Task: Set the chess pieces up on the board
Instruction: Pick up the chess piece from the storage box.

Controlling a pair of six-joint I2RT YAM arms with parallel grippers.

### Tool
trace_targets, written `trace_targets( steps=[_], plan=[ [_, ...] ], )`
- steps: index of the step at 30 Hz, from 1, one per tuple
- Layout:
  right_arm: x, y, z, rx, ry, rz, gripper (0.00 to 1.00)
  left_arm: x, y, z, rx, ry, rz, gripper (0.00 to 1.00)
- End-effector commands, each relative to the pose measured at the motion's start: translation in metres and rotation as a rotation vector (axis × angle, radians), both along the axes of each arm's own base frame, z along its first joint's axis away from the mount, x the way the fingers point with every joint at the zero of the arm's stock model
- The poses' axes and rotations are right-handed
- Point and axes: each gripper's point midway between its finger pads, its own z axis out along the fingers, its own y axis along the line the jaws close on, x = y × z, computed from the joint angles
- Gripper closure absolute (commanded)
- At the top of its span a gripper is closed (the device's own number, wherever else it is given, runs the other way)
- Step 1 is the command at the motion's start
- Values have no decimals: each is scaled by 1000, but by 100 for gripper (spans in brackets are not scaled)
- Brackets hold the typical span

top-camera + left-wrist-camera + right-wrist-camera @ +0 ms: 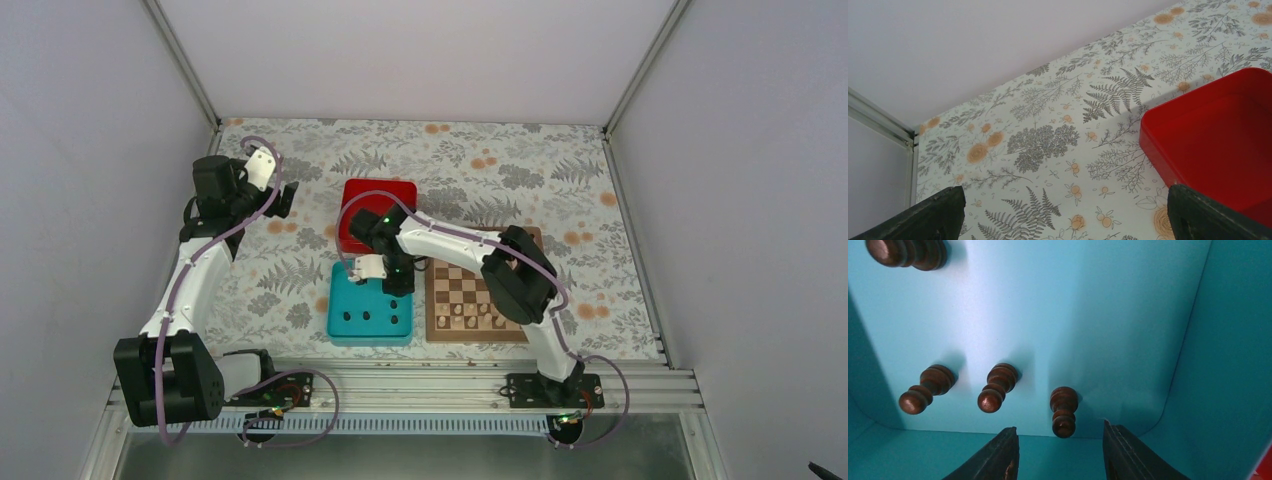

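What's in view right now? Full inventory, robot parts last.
chess pieces: at least four, dark brown, inside the teal tray
pale pieces: several, cream, on the board's near rows; too small to count
board: one, light and dark brown checks, just right of the tray
teal tray: one, teal, near middle of the table
red box: one, red, just beyond the tray
tablecloth: one, white with grey ferns and orange flowers, under everything
left gripper: open, holding nothing, at far left near the red box
right gripper: open, down inside the tray, one dark piece just ahead of its jaws
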Motion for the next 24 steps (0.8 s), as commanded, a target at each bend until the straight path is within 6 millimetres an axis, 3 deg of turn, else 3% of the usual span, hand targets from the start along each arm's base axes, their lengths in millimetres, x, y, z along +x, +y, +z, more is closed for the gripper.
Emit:
trace_targets(
  steps=[1,7,16,24],
  plan=[
    [6,6,-5,-8,-19,25,56,-2,2,7,2,-28,3,0],
    [6,5,-13,-30,-7,24,57,-2,2,7,0,-27,2,0],
    [8,4,-17,-52,-10,19,69,-3,1,8,-4,-28,-6,0],
    [9,8,-8,-19,-14,16,90,-3,1,8,-6,-26,-10,0]
  ],
)
